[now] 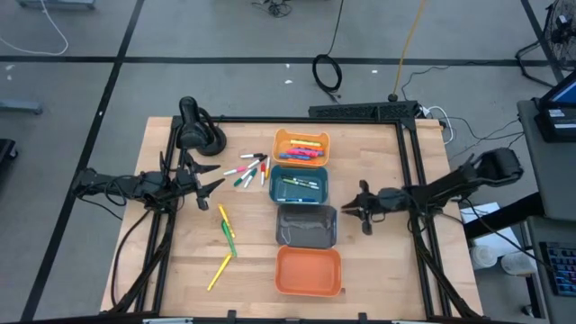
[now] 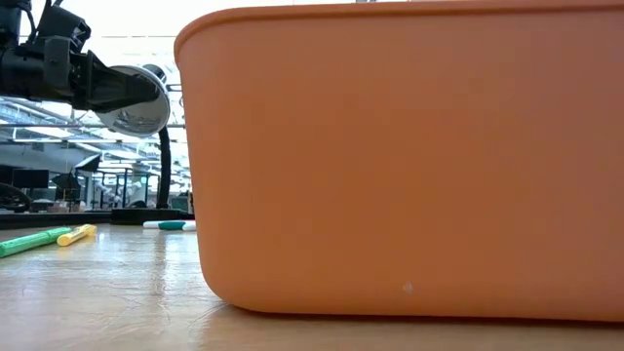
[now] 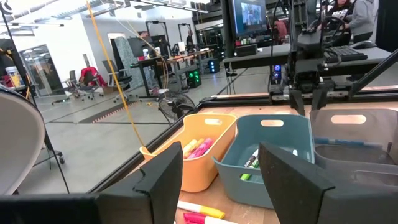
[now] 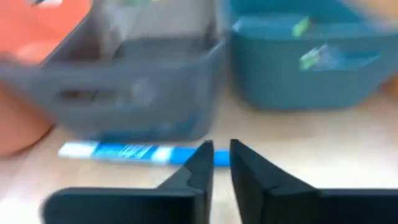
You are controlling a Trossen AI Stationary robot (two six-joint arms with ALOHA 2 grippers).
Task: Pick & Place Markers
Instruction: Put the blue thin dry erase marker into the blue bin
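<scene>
Right gripper low beside the grey bin, thin blue marker at its tips; risk of a missed or skewed pick.

Right gripper [image 4: 221,163]: fingers narrow, holding nothing, blue marker [image 4: 118,152] lying crosswise beyond them against grey rectangular plastic bin [image 4: 134,81]; a close off-centre could roll it under the wall. Left gripper [image 1: 205,184]: fingers wide, empty, near loose coloured markers [image 1: 249,169].

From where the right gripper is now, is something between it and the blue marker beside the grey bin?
Nothing visible does. In the right wrist view the blue marker lies on the table against the grey bin, just beyond the right gripper, whose fingers stand slightly apart with the marker's end right before them.
</scene>
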